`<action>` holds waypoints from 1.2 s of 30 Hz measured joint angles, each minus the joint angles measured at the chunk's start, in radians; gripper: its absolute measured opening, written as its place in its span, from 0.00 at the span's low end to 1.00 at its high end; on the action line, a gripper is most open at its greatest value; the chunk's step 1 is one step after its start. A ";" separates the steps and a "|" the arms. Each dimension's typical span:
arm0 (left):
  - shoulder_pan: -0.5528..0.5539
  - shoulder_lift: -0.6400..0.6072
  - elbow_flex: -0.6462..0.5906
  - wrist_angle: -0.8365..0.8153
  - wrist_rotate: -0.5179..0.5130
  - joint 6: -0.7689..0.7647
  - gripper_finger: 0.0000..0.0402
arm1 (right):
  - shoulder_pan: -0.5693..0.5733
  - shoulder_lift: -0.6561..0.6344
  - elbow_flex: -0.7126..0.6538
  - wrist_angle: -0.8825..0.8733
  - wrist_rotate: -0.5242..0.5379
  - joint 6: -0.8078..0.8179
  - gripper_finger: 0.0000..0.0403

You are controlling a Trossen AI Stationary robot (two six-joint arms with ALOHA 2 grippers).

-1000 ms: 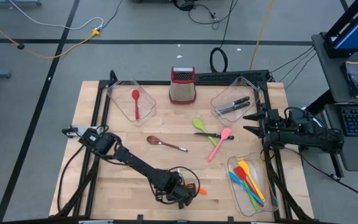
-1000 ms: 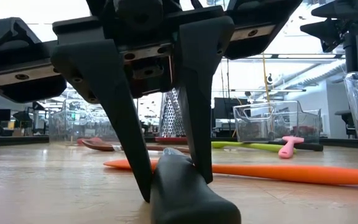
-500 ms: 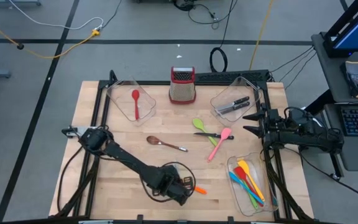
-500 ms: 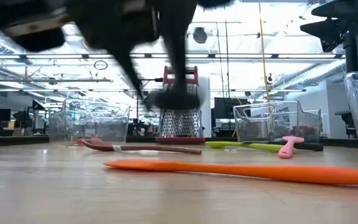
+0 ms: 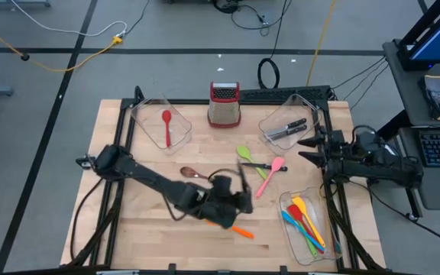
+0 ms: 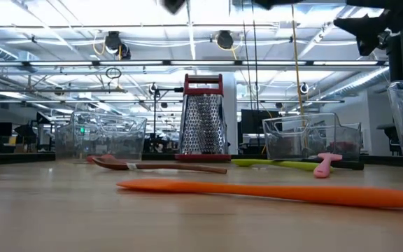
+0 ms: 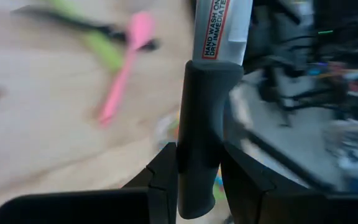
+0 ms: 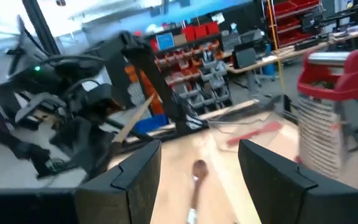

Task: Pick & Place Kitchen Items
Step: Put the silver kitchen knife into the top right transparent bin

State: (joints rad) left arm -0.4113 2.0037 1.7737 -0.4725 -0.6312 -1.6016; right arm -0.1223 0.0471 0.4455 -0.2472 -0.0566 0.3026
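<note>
Now the black-handled knife (image 7: pixel 205 118) is the thing that matters: it stands between the two fingers (image 7: pixel 163 180) of the left gripper (image 5: pixel 239 191), which is closed on its dark handle, and the blade with a paper label points up and away from the wrist. In the high view the knife shows as a thin dark line above the middle of the table (image 5: pixel 113 229), and its long axis runs about from 6 o'clock to 12 o'clock.

From the knife, the clear bin (image 5: pixel 270 122) that already holds other black-handled knives (image 5: pixel 287 128) lies at about 1 o'clock, near the far right corner. This direction is what the coming move probably depends on, because I judge this bin to be the place for the knife. The knives in it lie slanted, so the held knife may need some turn.

Near the knife, at about 2 o'clock, lies the pink spoon (image 5: pixel 269 176), with the green spoon (image 5: pixel 250 157) just beside it. The orange spatula (image 5: pixel 241 231) lies on the table at 6 o'clock.

The right gripper (image 5: pixel 308 150) waits at the right edge with its fingers apart and empty. It is nearer to the knife bin, but the left one has the knife.
</note>
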 joint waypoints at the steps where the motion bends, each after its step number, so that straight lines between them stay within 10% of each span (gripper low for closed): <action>1: 0.015 0.000 0.000 0.051 0.004 0.058 0.23 | 0.000 0.007 -0.007 0.019 -0.006 0.018 0.52; 14: 0.167 0.000 0.002 0.482 0.192 0.583 0.23 | 0.000 0.135 -0.087 0.225 -0.363 0.029 0.52; 36: 0.356 0.000 0.002 0.485 0.479 0.808 0.23 | 0.000 0.356 -0.110 0.463 -0.228 0.058 0.53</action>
State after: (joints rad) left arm -0.0550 2.0037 1.7756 0.0120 -0.1520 -0.7932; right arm -0.1226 0.4030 0.3355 0.2157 -0.2845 0.3606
